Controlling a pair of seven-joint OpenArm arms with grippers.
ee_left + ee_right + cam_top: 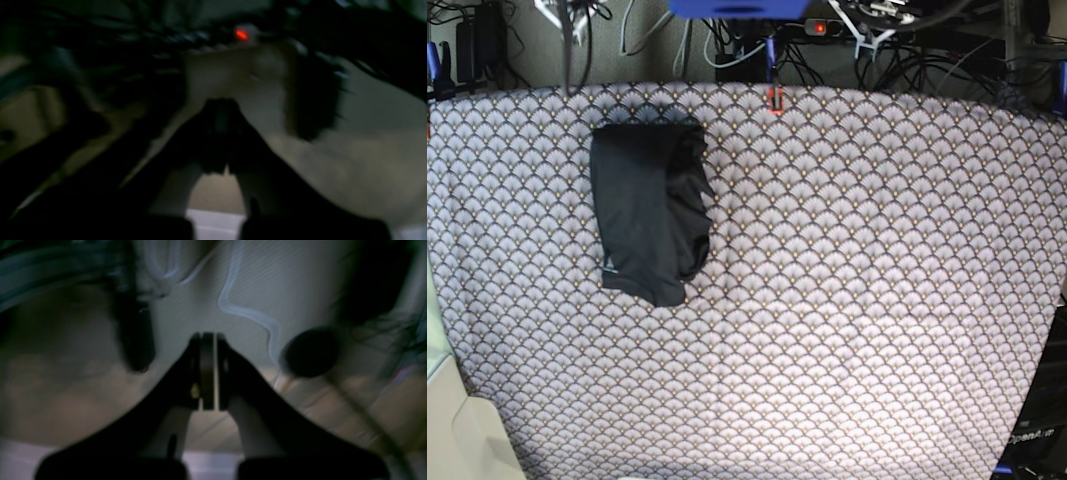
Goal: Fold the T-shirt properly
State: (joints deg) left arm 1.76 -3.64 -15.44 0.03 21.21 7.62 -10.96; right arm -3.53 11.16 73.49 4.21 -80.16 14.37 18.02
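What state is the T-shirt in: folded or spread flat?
Folded: in the base view the T-shirt is a compact upright rectangle, no sleeves sticking out, with layered edges bunched along its right side.

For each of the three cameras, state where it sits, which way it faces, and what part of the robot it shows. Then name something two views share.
Left wrist: on the left arm, blurred; looks past the shut left gripper toward dark cables.
Right wrist: on the right arm; looks past the shut right gripper at pale floor and cables.
Base: overhead, facing down on the patterned table with the folded T-shirt; neither gripper shows.
Shared: both wrist views show shut grippers holding nothing.
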